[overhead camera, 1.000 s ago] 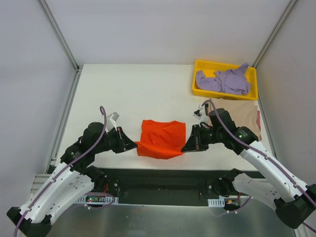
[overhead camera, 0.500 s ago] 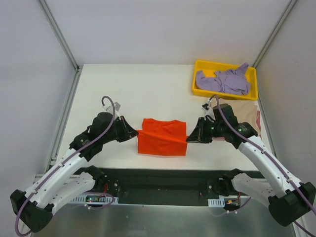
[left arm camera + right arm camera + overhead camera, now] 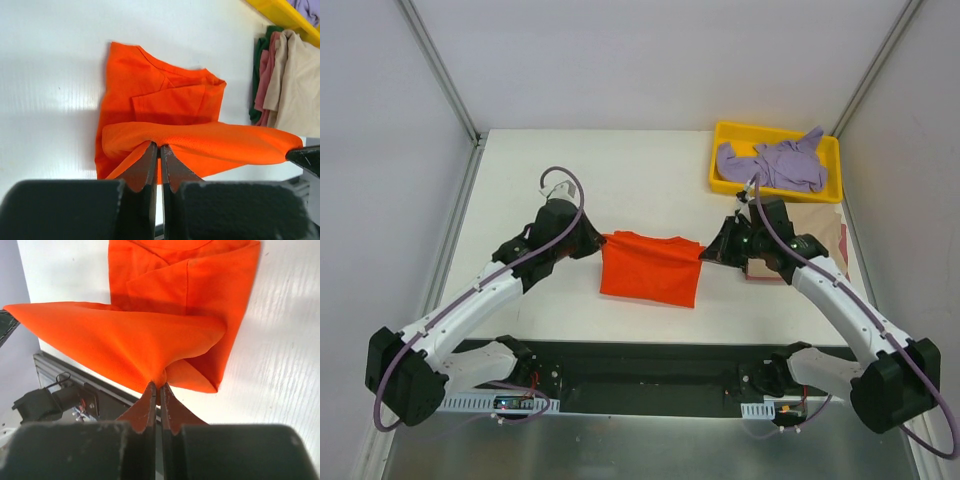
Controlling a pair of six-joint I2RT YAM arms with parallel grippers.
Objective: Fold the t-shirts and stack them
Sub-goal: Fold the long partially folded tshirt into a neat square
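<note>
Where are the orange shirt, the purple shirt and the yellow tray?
orange-red t-shirt (image 3: 650, 275): top view, middle of the cloth.
lavender t-shirt (image 3: 780, 165): top view, middle of the crumpled heap.
yellow tray (image 3: 750, 128): top view, far rim.

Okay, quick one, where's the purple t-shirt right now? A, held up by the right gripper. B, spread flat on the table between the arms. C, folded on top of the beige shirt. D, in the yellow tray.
D: the lavender t-shirt lies crumpled inside the yellow tray, while the left gripper and right gripper pinch only the orange t-shirt.
</note>
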